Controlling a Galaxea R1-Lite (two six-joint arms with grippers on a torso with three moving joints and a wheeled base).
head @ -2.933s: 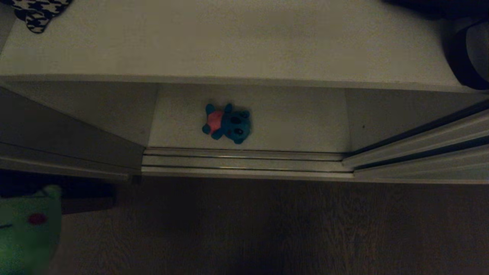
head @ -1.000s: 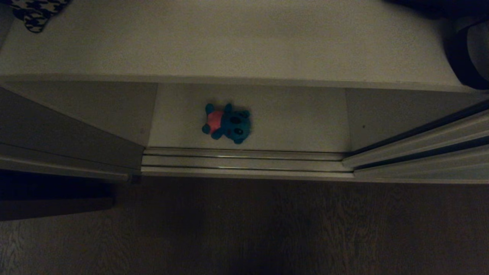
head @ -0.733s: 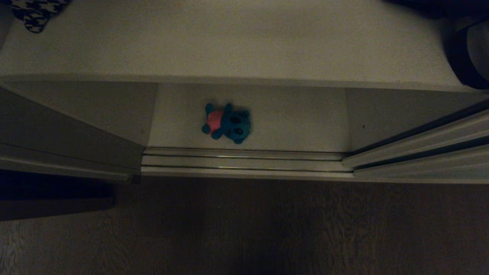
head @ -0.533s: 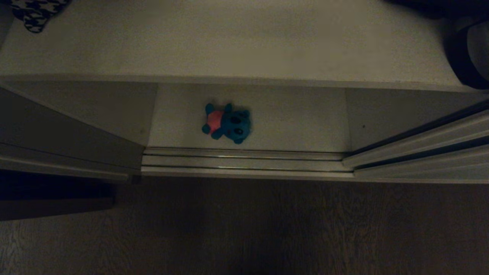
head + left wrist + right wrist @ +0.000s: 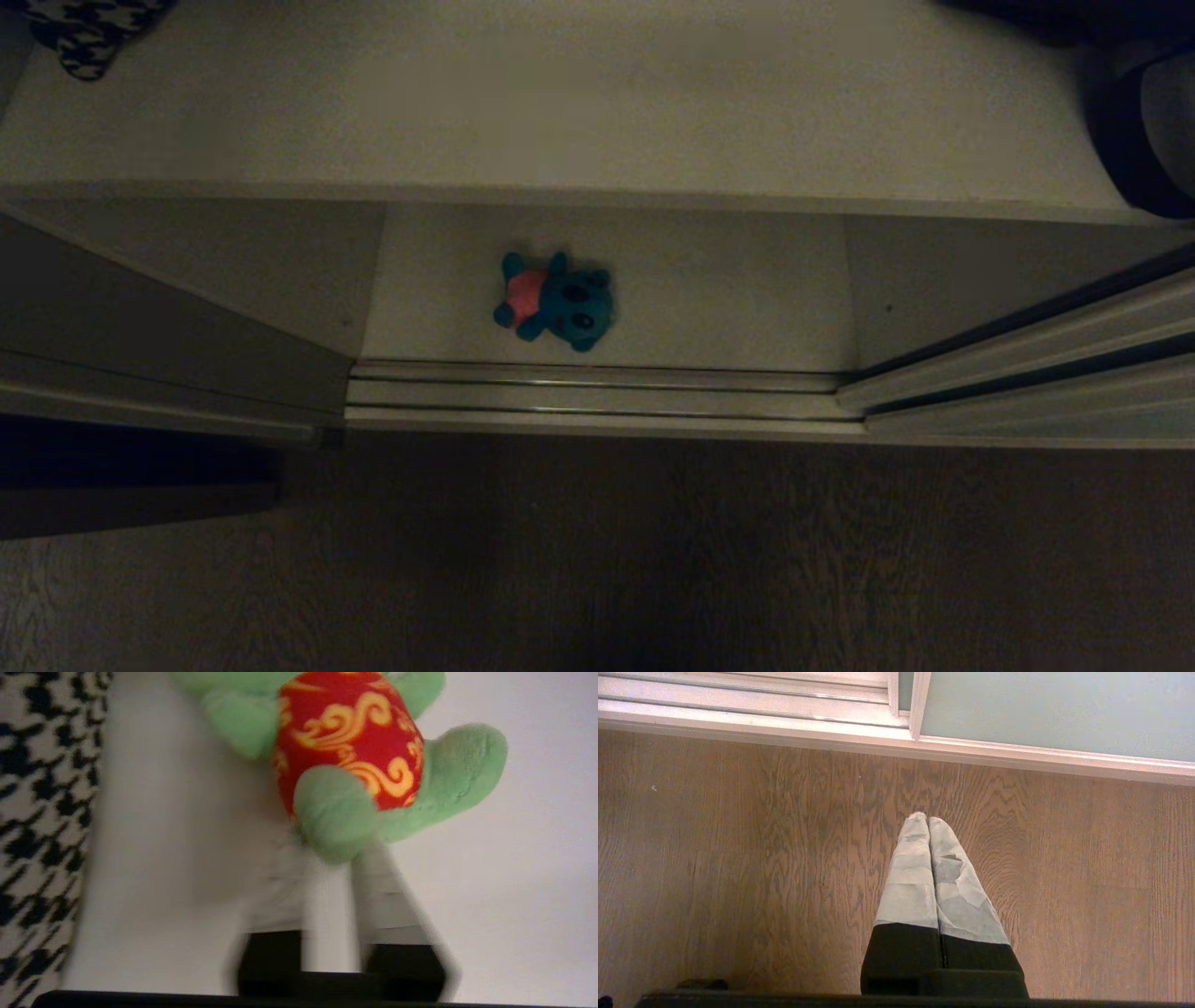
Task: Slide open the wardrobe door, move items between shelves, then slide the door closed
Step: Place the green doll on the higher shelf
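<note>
The frog [image 5: 373,760] lies on a white shelf [image 5: 514,882] beside the houndstooth cloth [image 5: 42,835], which fills the left edge of the left wrist frame. The left end effector [image 5: 334,858] is blurred there. Its fingers [image 5: 373,882] show a narrow gap between them, with the tips at one green foot of the frog; I cannot tell if they grip the foot or have let it go. If the arm pulls back while the plush is caught, the frog can be dragged off its place, I think. In the head frame the teal toy [image 5: 555,299] rests at centre on the lower shelf [image 5: 728,299], behind the door track [image 5: 597,397]. The right end effector [image 5: 928,821] is clenched and empty above the wood floor [image 5: 738,858], near the door [image 5: 1041,709] at the upper right.
</note>
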